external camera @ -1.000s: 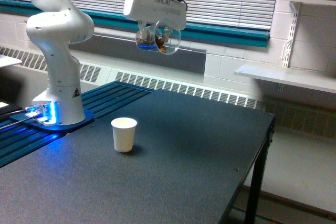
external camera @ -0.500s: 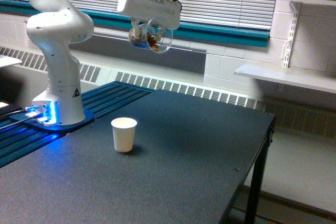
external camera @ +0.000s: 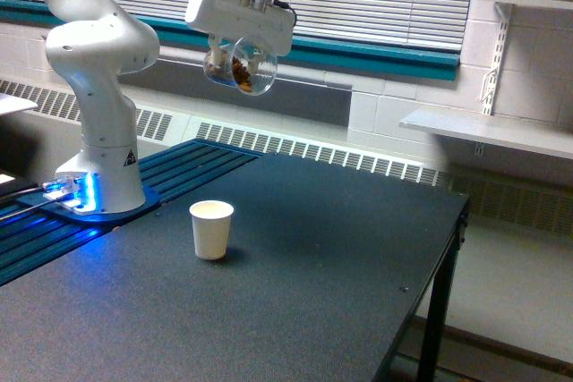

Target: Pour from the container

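The gripper [external camera: 238, 46] hangs high over the table [external camera: 340, 257], its fingers pressed on the clear container [external camera: 240, 69], which holds brownish pieces. The paper cup [external camera: 211, 229] stands upright well below, toward 7 o'clock from the container. Judged from its transparent, round walls, the container is probably rigid, light, smooth and liable to slip or crack; a firm hold across the upper body, as seen here, seems soundest.
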You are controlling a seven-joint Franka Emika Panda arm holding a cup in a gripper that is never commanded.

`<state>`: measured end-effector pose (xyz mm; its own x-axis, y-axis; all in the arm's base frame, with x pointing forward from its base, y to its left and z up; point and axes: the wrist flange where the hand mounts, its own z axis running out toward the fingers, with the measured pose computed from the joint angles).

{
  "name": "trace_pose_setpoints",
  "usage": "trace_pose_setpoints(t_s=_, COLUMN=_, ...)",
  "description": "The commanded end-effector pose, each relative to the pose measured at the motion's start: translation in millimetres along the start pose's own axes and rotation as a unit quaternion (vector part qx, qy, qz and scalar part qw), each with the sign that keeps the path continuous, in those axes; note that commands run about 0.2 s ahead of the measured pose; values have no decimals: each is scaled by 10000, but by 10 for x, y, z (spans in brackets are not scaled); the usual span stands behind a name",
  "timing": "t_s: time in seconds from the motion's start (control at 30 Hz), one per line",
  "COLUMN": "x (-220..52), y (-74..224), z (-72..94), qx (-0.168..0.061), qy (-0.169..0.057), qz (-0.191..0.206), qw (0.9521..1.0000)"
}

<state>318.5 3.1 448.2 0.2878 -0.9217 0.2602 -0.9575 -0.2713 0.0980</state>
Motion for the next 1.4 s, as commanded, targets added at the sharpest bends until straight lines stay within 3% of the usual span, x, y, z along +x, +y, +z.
trace_pose_setpoints(t_s=0.03, x=-19, y=71, z=53, qx=-94, qy=-22, qz=12, qw=10000)
trace_pose_setpoints(t_s=0.5, x=-32, y=148, z=170, qx=-273, qy=-107, qz=2, qw=9996)
trace_pose_setpoints(t_s=1.4, x=-141, y=323, z=245, qx=-593, qy=-172, qz=21, qw=9981)
